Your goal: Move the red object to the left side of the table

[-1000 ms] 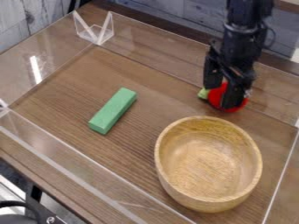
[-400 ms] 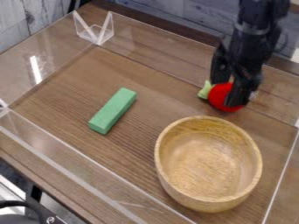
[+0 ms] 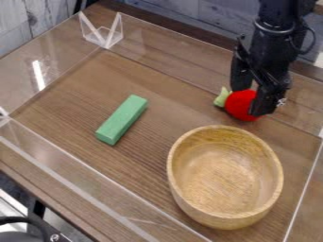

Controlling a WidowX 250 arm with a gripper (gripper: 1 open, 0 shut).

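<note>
The work area contains one red object, one bowl, one green block and one small clear frame. One robot arm (image 3: 279, 26) enters at the top right edge.

The red object (image 3: 244, 105) is located in the right part of the tabletop (image 3: 82, 80), directly beyond the rim of the bowl. A small green end projects from its left side. The fingers (image 3: 247, 94) are set wide and are positioned at the red object, angled down over its far side; whether they touch it cannot be determined.

The round, light wooden bowl (image 3: 225, 178) occupies the near right area, its open side facing up. The rectangular green block (image 3: 121, 120) lies diagonally to the left of the bowl, well apart from it. The clear frame (image 3: 102, 31) stands near the far left edge.

The tabletop has a dark brown wood grain and a low transparent border (image 3: 63, 210). Black cables (image 3: 28, 227) are partly visible at the lower left corner.
</note>
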